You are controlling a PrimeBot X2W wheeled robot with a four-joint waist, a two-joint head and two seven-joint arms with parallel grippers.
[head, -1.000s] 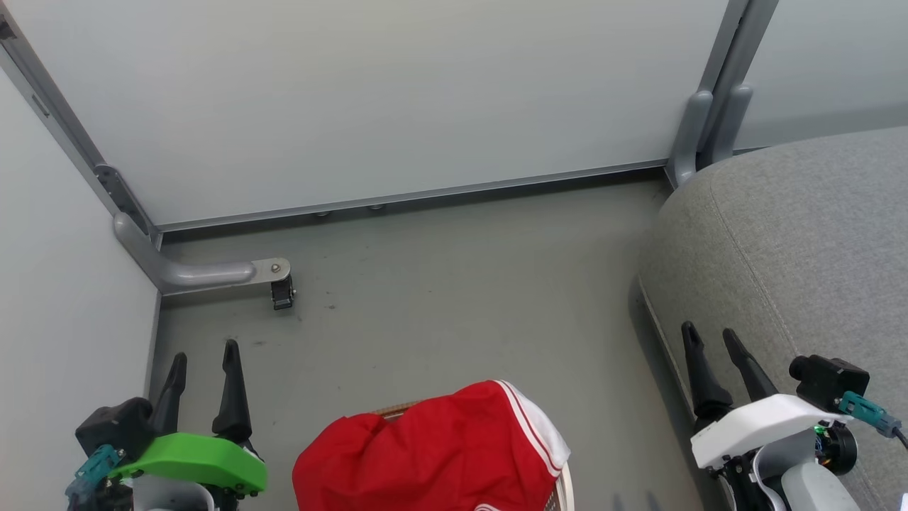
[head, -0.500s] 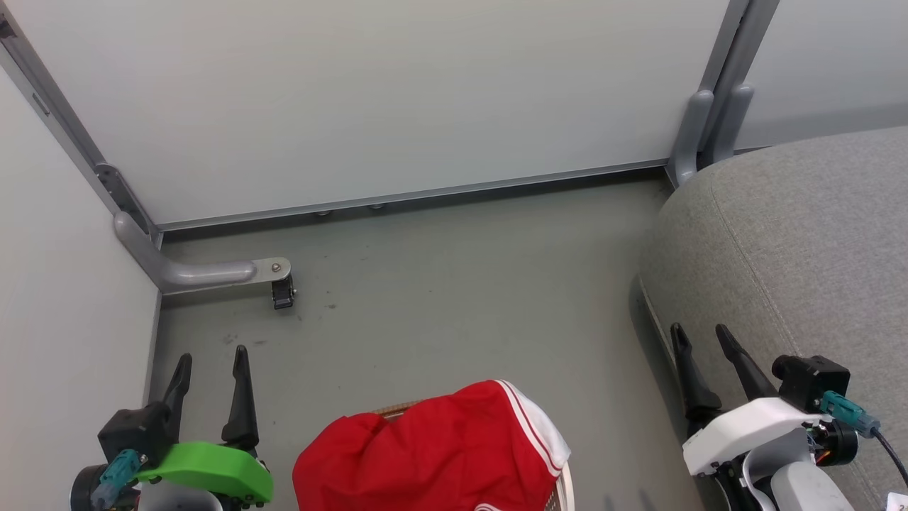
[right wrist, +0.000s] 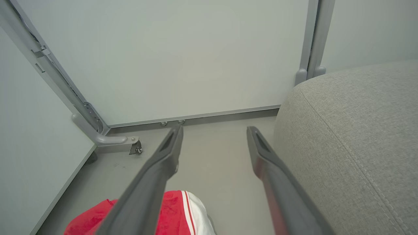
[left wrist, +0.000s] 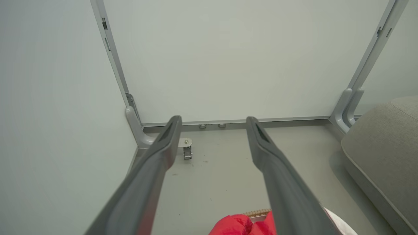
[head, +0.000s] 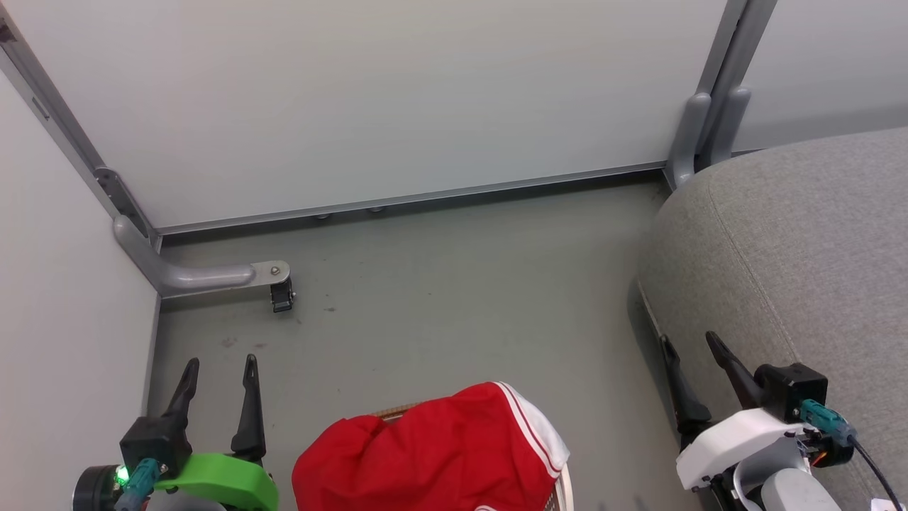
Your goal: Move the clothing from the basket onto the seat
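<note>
Red clothing (head: 425, 454) with white stripe trim is heaped in the basket at the bottom centre of the head view, with a strip of the brown woven rim (head: 397, 409) peeking out behind it. The grey seat (head: 794, 248) bulges in at the right. My left gripper (head: 221, 360) stands open over the floor, left of the clothing and apart from it. My right gripper (head: 688, 338) is open at the seat's near edge, holding nothing. In the left wrist view the open gripper (left wrist: 213, 118) frames the floor above the clothing (left wrist: 241, 225). The right wrist view has the open gripper (right wrist: 214, 128) between the clothing (right wrist: 169, 209) and the seat (right wrist: 352, 130).
White partition panels close off the back and the left side. A grey metal foot with a small caster (head: 281, 297) juts out over the grey floor (head: 461, 298) at the left corner. A grey post (head: 699, 135) stands at the back next to the seat.
Both grippers have drawn back toward the bottom edge of the head view, the left drifting slightly right and the right slightly left. The clothing and basket have not moved.
</note>
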